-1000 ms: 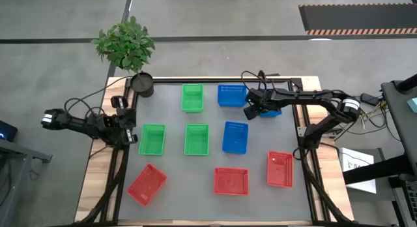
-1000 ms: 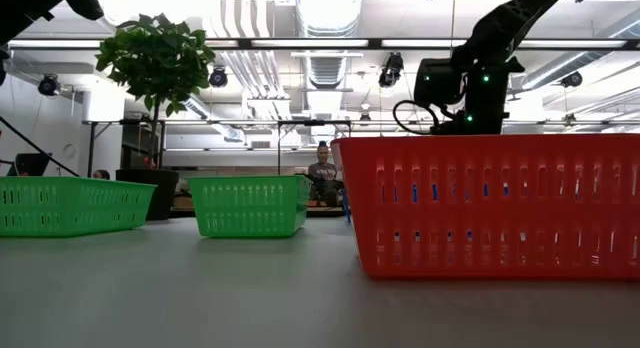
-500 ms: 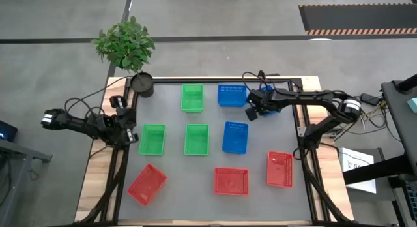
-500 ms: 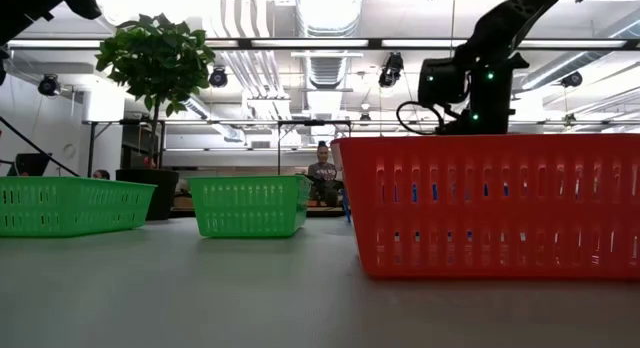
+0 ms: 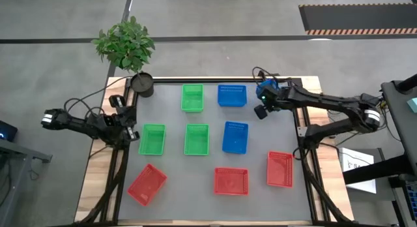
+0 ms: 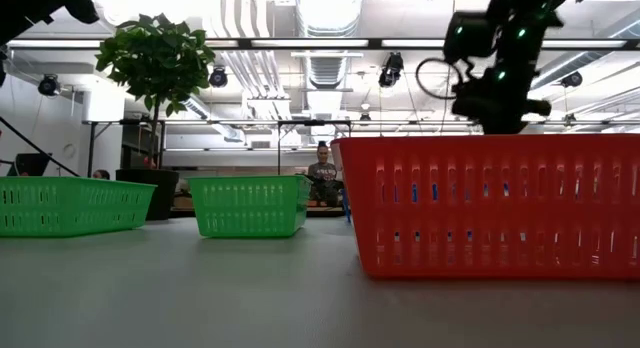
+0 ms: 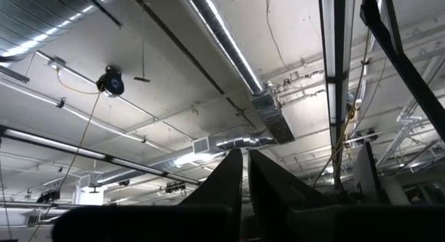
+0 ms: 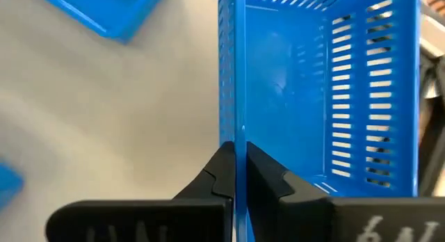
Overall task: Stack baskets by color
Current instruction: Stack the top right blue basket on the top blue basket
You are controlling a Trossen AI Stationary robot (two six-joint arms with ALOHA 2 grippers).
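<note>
Right fingers (image 8: pixel 235 162): pinched on one wall of a blue basket (image 8: pixel 327 89), so it lifts whole.
Left fingers (image 7: pixel 245 174): closed, empty, waiting far left.
Destination, likely: another blue basket (image 5: pixel 235 137).

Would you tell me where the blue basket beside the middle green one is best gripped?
Probably pinch a wall at the rim of that blue basket, coming straight down: it sits upright, mouth up, apart from its neighbours. The right end effector grips a second basket by its wall likewise.

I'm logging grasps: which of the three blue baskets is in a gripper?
The blue basket pinched by its wall in the right gripper, at the table's far right; the other two blue baskets sit free on the mat.
</note>
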